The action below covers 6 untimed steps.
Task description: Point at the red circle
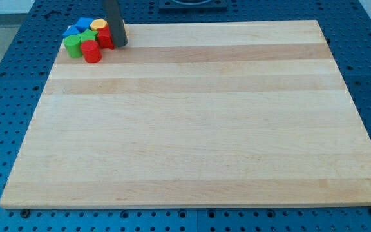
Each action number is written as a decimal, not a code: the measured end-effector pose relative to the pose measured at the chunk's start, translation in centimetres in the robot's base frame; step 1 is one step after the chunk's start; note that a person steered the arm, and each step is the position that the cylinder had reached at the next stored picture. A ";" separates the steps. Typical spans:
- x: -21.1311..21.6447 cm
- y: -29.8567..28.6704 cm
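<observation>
Your blocks crowd the bench's (192, 122) top-left corner, close to its edges; the remaining surface lies open. The red circle (91, 51), a short upright cylinder with no readable heading, sits at the cluster's bottom edge. My tip (120, 45) rests just right, beside another red block (105, 37), possibly touching. No gripper exists.
</observation>
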<state>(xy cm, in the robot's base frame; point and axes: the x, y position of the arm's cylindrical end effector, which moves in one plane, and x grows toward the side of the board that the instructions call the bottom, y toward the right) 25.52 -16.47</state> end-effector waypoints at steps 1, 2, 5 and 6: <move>1.1 1.9; 3.9 2.4; 10.8 -0.9; 10.8 -1.5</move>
